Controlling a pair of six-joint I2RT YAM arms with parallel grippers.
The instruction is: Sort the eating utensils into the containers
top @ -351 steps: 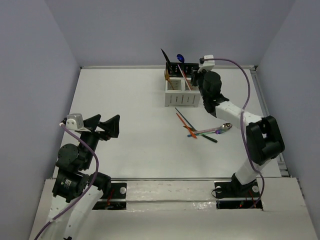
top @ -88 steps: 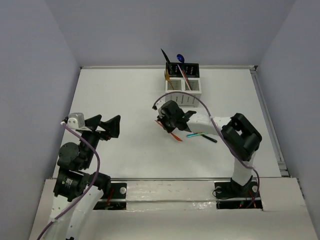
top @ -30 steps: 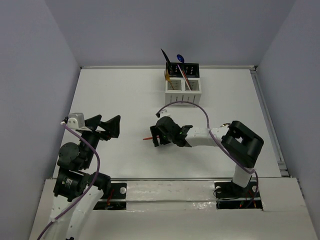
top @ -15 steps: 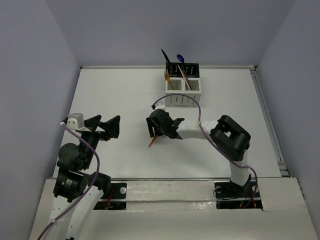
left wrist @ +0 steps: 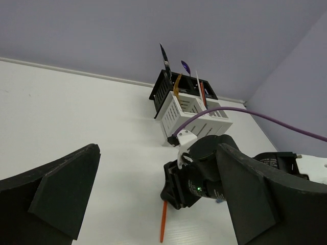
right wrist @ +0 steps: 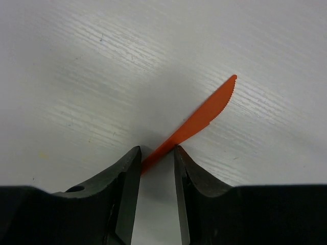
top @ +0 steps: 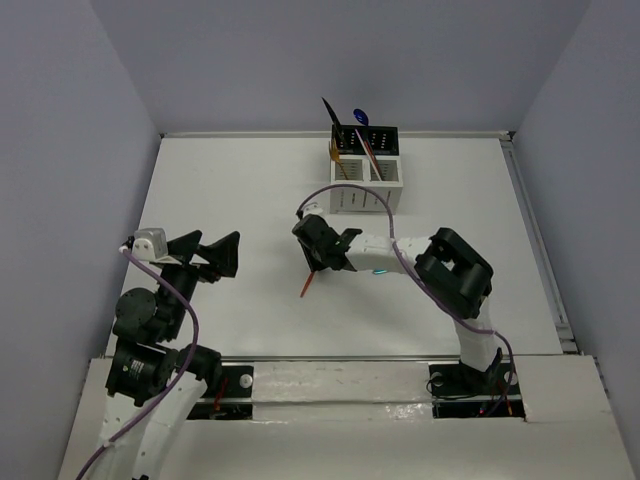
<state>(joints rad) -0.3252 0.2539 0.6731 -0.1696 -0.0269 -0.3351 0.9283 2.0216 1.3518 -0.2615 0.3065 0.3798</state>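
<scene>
At worktop point(top: 220, 180) centre, our right end effector point(right wrist: 156, 154) now clamps orange-red knife point(right wrist: 207, 112), dragged leftward; we judge carry to far containers point(top: 365, 172) next. Left end effector point(top: 212, 250) wide.

The left arm point(top: 140, 330) and right arm point(top: 462, 272) both have black joint housings and white links, and each carries a purple cable point(top: 352, 190). The left gripper point(top: 218, 238) has broad, matte black wedge fingers point(left wrist: 56, 196), with a white camera block point(top: 152, 240) behind the jaws. The right gripper point(right wrist: 156, 153) has smooth black fingers point(right wrist: 125, 178) that taper towards the tips, and a white bracket point(left wrist: 185, 138) sits behind its jaws.
</scene>
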